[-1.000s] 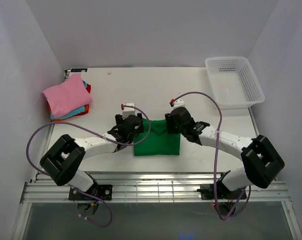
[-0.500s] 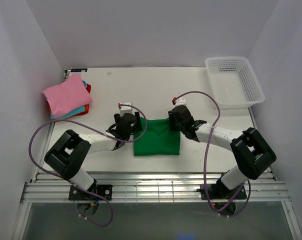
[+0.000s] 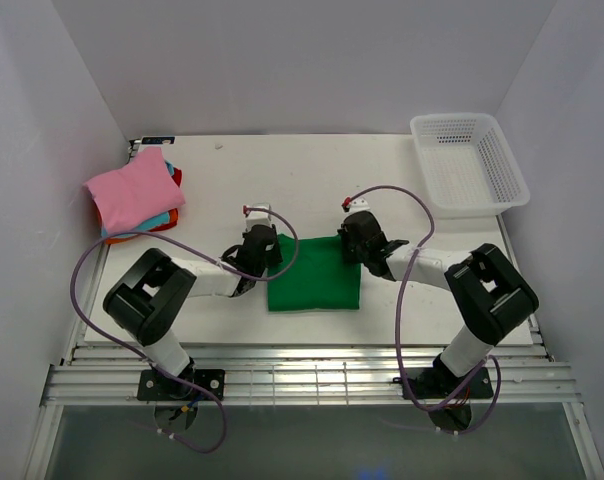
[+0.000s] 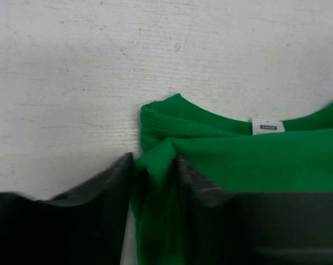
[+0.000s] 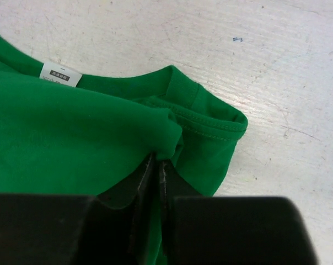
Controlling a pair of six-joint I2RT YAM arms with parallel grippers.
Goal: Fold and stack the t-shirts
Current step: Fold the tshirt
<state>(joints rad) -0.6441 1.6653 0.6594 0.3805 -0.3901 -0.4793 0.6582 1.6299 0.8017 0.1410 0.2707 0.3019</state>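
Note:
A bright green t-shirt [image 3: 314, 275] lies folded into a rectangle at the table's near middle. My left gripper [image 3: 266, 244] is at its far left corner, and in the left wrist view the gripper [image 4: 154, 176] is closing on a bunched fold of the green cloth [image 4: 238, 160]. At the far right corner my right gripper [image 3: 348, 240] has its jaws pressed together on the shirt's edge [image 5: 160, 165]. A white neck label [image 5: 60, 74] shows between the two corners. The other t-shirts sit stacked at the back left, pink [image 3: 132, 190] on top of teal and orange-red.
A white mesh basket [image 3: 469, 165] stands at the back right corner. White walls close in the table on three sides. Purple cables loop above both arms.
Both grippers slid to the far corners of the green t-shirt and went from open to shut on the cloth at the right, and to still closing on it at the left.

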